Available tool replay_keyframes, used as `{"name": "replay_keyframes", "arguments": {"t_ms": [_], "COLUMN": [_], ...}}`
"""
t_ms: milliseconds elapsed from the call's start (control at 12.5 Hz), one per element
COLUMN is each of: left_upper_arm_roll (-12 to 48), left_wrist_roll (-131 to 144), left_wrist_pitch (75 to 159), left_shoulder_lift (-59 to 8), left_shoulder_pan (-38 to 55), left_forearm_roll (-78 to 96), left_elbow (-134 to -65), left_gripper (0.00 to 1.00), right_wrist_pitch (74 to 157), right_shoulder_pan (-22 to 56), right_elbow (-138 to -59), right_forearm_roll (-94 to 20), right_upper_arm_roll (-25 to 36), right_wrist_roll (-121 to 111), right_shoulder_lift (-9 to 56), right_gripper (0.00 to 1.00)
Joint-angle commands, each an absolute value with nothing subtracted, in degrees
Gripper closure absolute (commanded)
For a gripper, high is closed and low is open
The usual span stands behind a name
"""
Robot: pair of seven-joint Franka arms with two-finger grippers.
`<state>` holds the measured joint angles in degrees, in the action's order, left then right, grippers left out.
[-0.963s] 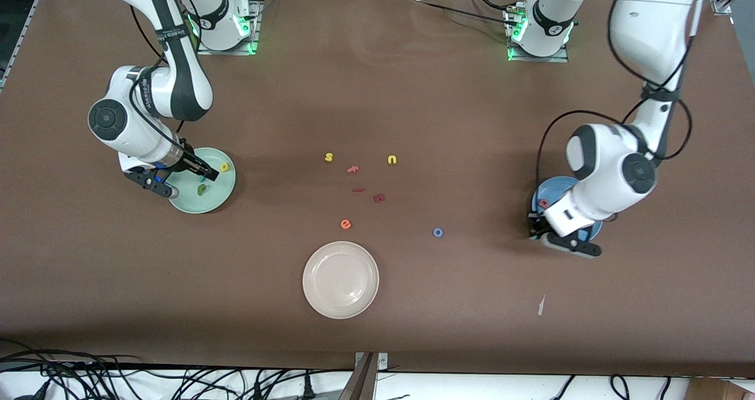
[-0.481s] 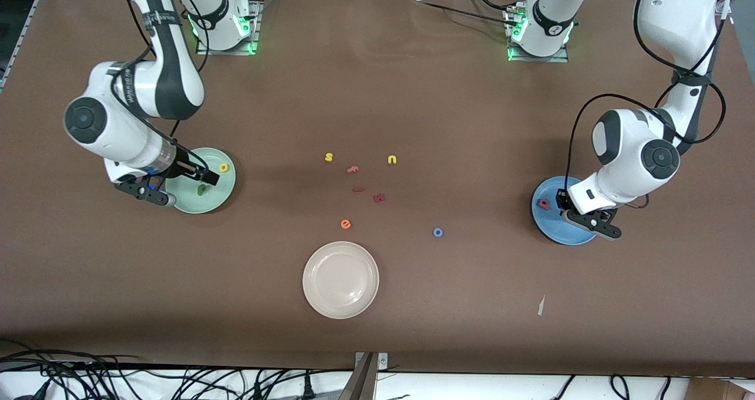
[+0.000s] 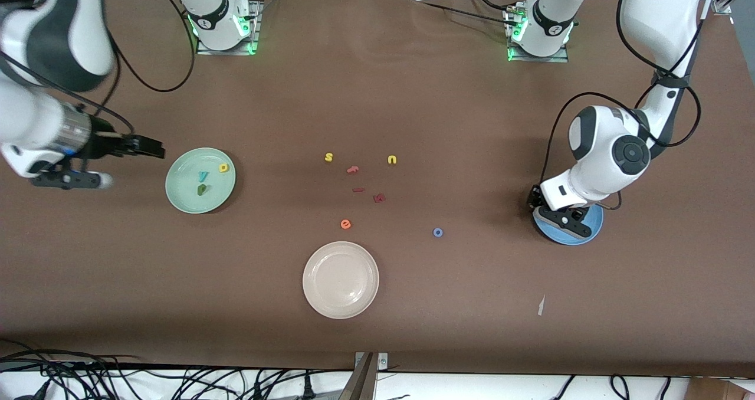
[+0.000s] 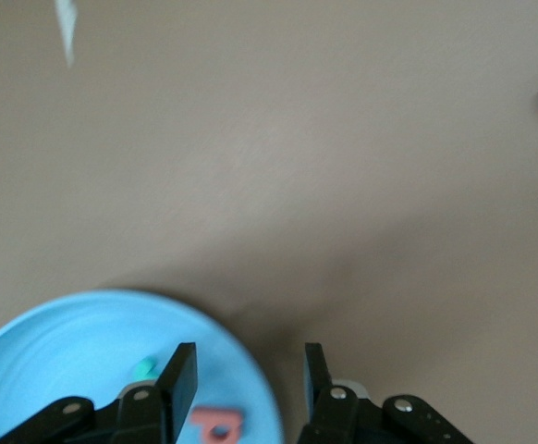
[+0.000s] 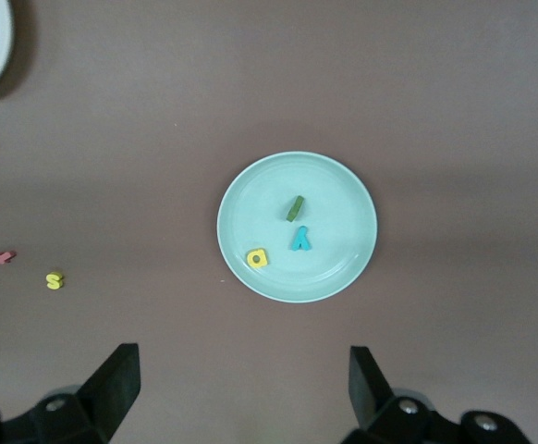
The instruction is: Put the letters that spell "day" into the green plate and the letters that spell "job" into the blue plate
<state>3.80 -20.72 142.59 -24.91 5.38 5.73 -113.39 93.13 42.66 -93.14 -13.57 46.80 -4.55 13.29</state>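
My right hand (image 3: 154,148) hangs at the middle left of the front view, spread wide and carrying nothing, off the rim of the green plate (image 3: 180,198). That plate holds its whole word: the yellow a (image 3: 223,167), the teal y (image 3: 202,176) and the dark green d (image 3: 202,189) lie apart from one another, so "day" looks finished.

My left hand (image 4: 248,372) sits low over the blue plate (image 3: 588,233) at the middle right, fingers parted around nothing, straddling the rim. In its wrist view, at the bottom, a pinkish-red b (image 4: 215,426) and a teal scrap (image 4: 142,368) lie on the plate by one finger (probably the j, though most of it is hidden).

The o (image 3: 437,232) lies on the bare counter (image 3: 472,123), lower right of centre, near the blue plate and well clear of the s (image 3: 328,157), u (image 3: 391,160), e (image 3: 345,224) and the reddish bits. My left hand is nearer, so I judge that fetch falls to it. The white plate (image 3: 330,308) needs nothing.
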Motion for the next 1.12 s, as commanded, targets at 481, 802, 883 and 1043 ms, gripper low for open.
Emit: {"name": "replay_keyframes", "arguments": {"t_ms": [481, 802, 883, 1043], "left_upper_arm_roll": [4.0, -4.6, -4.7, -4.7], "left_wrist_roll": [4.5, 9.8, 12.1, 13.4], "left_wrist_pitch": [141.7, 129.9, 128.8, 128.7], "left_shoulder_lift": [-37.8, -41.8, -43.1, -44.8], "left_shoulder_pan": [21.2, 30.7, 31.2, 32.0], "left_forearm_roll": [15.4, 8.7, 8.0, 8.0], "left_elbow": [-95.4, -86.2, -84.2, -82.8], "left_gripper": [0.53, 0.64, 0.64, 0.64], "right_wrist_pitch": [91.1, 92.0, 92.5, 94.0], "right_shoulder_pan": [15.8, 2.2, 1.8, -0.7], "right_elbow": [-83.8, -86.0, -88.3, -96.2], "right_forearm_roll": [-8.6, 5.4, 5.2, 1.1], "right_upper_arm_roll": [21.6, 1.8, 1.8, 1.8], "right_wrist_roll": [-8.0, -7.3, -7.4, -7.0], "right_shoulder_lift": [11.5, 5.0, 3.3, -2.3], "right_gripper": [0.0, 0.0, 0.0, 0.0]}}
